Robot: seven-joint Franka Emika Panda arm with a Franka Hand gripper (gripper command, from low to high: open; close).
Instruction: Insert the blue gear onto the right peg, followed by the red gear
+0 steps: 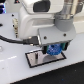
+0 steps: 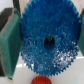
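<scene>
My gripper (image 1: 53, 51) is shut on the blue gear (image 2: 47, 40), which fills the wrist view as a toothed bright-blue disc with a dark centre hole. Teal finger pads (image 2: 9, 44) press on its rim from both sides. In the exterior view the blue gear (image 1: 54, 50) hangs just over the grey black-framed plate (image 1: 35, 59), toward the exterior view's right end of it. The right peg is hidden behind the gear and fingers. A piece of the red gear (image 2: 40, 80) shows past the blue gear's rim on the white surface.
The arm's white body (image 1: 42, 20) takes up most of the exterior view. A black cable (image 1: 12, 39) loops on the exterior view's left. The white table (image 1: 15, 70) surrounds the plate.
</scene>
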